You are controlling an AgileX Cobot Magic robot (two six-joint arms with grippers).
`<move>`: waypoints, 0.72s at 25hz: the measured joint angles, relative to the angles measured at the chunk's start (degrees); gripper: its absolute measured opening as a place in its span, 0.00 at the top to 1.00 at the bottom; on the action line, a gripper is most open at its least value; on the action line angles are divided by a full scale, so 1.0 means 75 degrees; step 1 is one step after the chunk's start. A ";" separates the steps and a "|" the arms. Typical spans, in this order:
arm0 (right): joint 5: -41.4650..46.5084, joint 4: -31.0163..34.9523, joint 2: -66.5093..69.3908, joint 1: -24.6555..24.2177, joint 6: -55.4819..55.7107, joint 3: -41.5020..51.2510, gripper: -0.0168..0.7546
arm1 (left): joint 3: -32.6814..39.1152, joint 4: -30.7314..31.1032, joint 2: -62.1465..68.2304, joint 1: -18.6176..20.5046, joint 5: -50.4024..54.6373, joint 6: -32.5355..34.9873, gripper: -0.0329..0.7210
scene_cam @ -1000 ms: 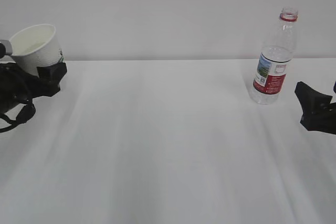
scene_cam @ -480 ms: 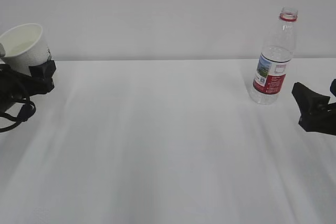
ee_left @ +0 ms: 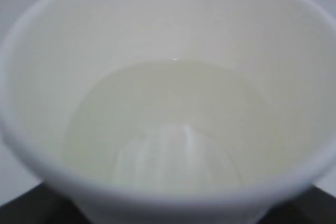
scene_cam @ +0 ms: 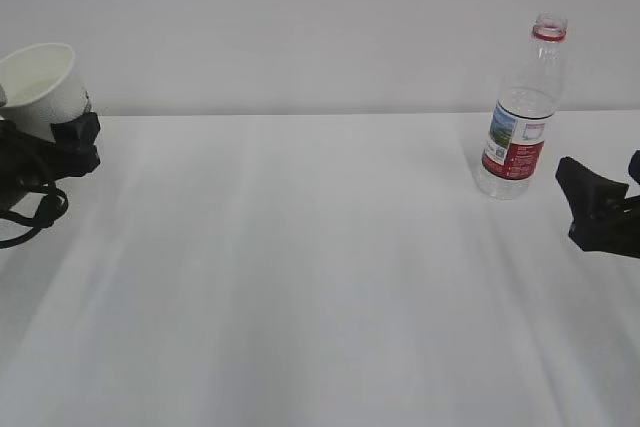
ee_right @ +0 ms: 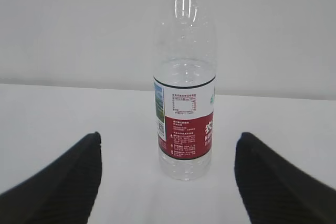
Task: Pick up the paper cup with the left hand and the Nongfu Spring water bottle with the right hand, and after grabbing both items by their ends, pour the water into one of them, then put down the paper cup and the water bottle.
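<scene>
Two grippers: left hand [scene_cam: 70, 142] clamped on paper cup [scene_cam: 42, 87] drifted to far-left edge, right hand [ee_right: 168, 182] spread apart, bottle [scene_cam: 520, 107] already down.

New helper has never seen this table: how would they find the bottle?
On the white table, look to the far right near the back edge. The bottle stands upright there, in front of the open right claw. It is clear, uncapped, red-labelled, and taller than the cup.

You have one cup [scene_cam: 45, 87], one bottle [scene_cam: 521, 112], two pincers, left [scene_cam: 70, 142] and right [scene_cam: 598, 209], and one counter [scene_cam: 320, 277].
</scene>
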 joint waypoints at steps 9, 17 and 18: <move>0.0000 0.0000 0.0000 0.0000 0.0040 0.0000 0.21 | -0.0371 -0.0011 0.0550 0.0000 -0.0003 0.0000 0.26; 0.0000 0.0000 0.0000 0.0000 0.0040 0.0000 0.21 | -0.0836 -0.0011 0.1216 0.0000 -0.0003 0.0014 0.26; 0.0000 0.0000 0.0000 0.0000 0.0040 0.0000 0.21 | -0.0887 -0.0011 0.1274 0.0000 -0.0003 0.0014 0.26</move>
